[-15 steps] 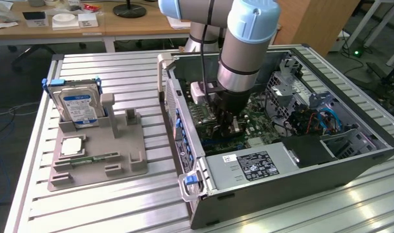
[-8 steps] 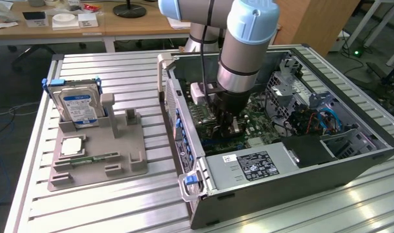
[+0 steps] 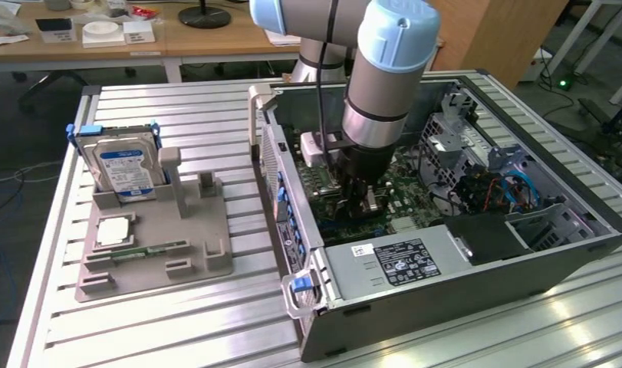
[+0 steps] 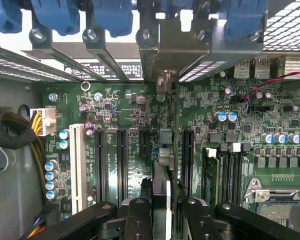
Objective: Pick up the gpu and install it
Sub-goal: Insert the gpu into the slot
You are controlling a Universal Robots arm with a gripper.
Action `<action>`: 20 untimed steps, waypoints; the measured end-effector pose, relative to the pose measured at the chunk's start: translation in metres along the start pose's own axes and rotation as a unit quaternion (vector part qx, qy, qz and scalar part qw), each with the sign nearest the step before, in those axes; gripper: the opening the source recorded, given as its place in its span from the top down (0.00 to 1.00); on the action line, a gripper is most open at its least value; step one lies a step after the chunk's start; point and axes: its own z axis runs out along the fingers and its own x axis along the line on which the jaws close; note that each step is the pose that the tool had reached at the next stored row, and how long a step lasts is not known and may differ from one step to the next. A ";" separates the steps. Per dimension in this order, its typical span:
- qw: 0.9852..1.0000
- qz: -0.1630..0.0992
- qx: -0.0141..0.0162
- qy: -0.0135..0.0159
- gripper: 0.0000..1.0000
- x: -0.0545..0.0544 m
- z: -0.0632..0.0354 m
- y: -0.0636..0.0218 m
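My gripper [image 3: 358, 201] is down inside the open computer case [image 3: 444, 307], just above the green motherboard [image 3: 418, 203]. In the wrist view the gripper [image 4: 162, 207] is shut on the gpu [image 4: 161, 182], a thin dark card seen edge-on between the black fingers [image 4: 139, 215]. The card runs away from the fingers toward the case's rear slot openings, where its silvery bracket [image 4: 165, 47] stands. It hangs upright over the motherboard [image 4: 115, 110], in line with the long black expansion slots [image 4: 122, 160]. Whether its lower edge sits in a slot I cannot tell.
Blue slot latches [image 4: 110, 17] line the rear wall of the case. A yellow and black cable bundle [image 4: 12, 132] lies at one side. Outside the case, a grey holder [image 3: 157, 253] carries a blue-labelled hard drive [image 3: 126, 169] and a green memory stick [image 3: 147, 250]. The power supply [image 3: 393, 261] fills the near corner.
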 end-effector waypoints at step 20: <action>1.000 0.000 0.002 -0.001 0.65 -0.001 -0.0149 0.0000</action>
